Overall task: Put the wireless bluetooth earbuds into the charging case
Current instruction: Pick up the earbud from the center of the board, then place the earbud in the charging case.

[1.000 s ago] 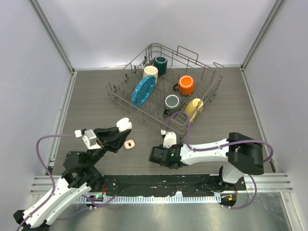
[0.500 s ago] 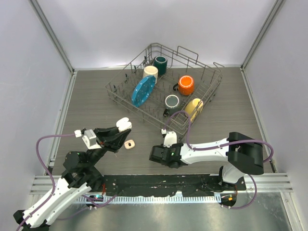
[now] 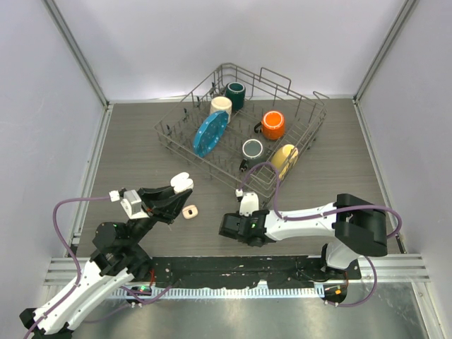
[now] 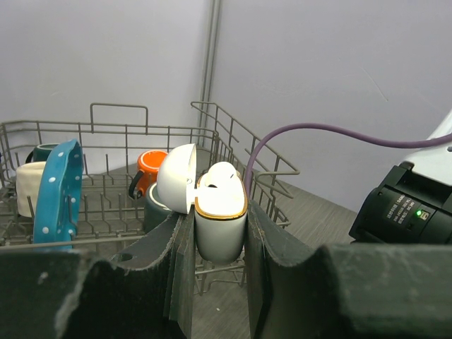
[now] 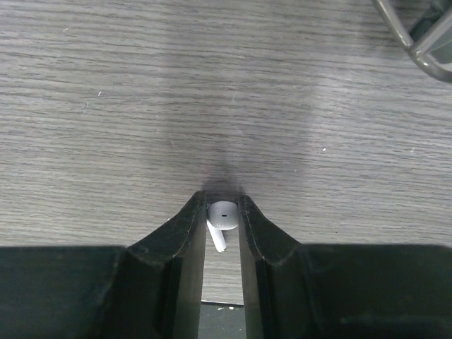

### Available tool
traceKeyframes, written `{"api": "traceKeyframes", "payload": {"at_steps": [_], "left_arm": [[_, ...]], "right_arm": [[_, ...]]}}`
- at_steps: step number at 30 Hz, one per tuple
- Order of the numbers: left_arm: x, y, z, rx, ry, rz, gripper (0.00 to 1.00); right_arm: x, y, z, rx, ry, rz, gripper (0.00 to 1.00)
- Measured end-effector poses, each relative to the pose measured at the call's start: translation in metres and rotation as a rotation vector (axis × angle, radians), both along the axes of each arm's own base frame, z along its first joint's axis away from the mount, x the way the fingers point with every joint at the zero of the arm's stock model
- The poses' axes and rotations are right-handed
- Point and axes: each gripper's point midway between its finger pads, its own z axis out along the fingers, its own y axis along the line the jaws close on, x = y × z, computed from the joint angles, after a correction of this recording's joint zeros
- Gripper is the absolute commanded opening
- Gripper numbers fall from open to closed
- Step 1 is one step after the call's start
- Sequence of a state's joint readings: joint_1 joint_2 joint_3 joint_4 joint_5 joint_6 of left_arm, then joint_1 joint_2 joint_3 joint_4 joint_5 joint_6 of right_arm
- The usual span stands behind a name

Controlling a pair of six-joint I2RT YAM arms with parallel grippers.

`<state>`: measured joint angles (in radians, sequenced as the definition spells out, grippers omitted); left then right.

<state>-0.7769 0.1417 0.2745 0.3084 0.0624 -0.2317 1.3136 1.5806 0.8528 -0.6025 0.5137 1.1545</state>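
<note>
Over on the left, the left end effector [image 3: 176,191] hangs raised above the dark wood-grain surface [image 3: 127,148], clamped on the white, gold-rimmed plastic charging case [image 4: 220,229] with a black finger pressed to each side. The case stands upright in that grip. Its rounded lid [image 4: 176,178] is flipped open to the left, and a white earbud top [image 4: 223,180] shows seated inside the body.

Just right of it, low on the surface between the two arms, lies a small cream-beige rounded piece [image 3: 189,211], too small to make out in detail, and nothing is touching it.

Moving to the centre, the right end effector [image 5: 222,203] is down at the surface with its fingers drawn in tight. Pinched between the tips is a tiny white stemmed plastic earbud [image 5: 223,215], head up against the fingertips and stem angling back between the fingers. It sits right at surface level; I can't tell whether it has left the wood.

Behind and to the right stands the grey wire dish rack [image 3: 311,113], holding a blue speckled plate [image 3: 210,133] on edge, a cream mug [image 3: 221,106], a dark teal mug [image 3: 235,93], a grey-green mug [image 3: 252,149], an orange mug [image 3: 273,124] and a yellow mug [image 3: 284,157]
</note>
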Motion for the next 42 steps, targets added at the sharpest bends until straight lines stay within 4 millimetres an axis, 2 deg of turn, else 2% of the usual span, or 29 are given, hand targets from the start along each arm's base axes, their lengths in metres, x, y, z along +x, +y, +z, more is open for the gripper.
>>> {"api": "traceKeyframes", "payload": {"at_steps": [3, 7, 11, 15, 20, 27, 31, 37, 42], "left_arm": [[0.0, 0.0, 0.0, 0.0, 0.0, 0.0, 0.0], [0.0, 0.0, 0.0, 0.001, 0.001, 0.0, 0.0], [0.001, 0.0, -0.001, 0.001, 0.003, 0.003, 0.0], [0.003, 0.002, -0.002, 0.0, 0.011, 0.016, 0.0], [0.004, 0.002, -0.002, -0.001, 0.015, 0.023, 0.0], [0.008, -0.002, -0.007, 0.009, 0.04, 0.018, 0.0], [0.008, -0.006, -0.008, 0.01, 0.047, 0.005, 0.0], [0.008, -0.02, -0.014, 0.045, 0.05, -0.05, 0.0], [0.007, -0.032, -0.019, 0.074, 0.049, -0.101, 0.0]], "right_arm": [[0.0, 0.003, 0.005, -0.004, -0.017, 0.035, 0.09], [-0.001, 0.022, 0.033, 0.039, -0.089, 0.11, 0.08], [-0.001, 0.05, 0.087, 0.147, -0.205, 0.176, 0.06], [0.002, 0.063, 0.144, 0.237, -0.334, 0.201, 0.05], [0.012, 0.056, 0.211, 0.335, -0.494, 0.185, 0.02], [0.032, 0.035, 0.289, 0.467, -0.695, 0.099, 0.01], [0.04, 0.028, 0.325, 0.532, -0.782, 0.059, 0.01], [0.042, 0.032, 0.354, 0.616, -0.844, 0.038, 0.01], [0.04, 0.041, 0.354, 0.69, -0.857, 0.044, 0.01]]}}
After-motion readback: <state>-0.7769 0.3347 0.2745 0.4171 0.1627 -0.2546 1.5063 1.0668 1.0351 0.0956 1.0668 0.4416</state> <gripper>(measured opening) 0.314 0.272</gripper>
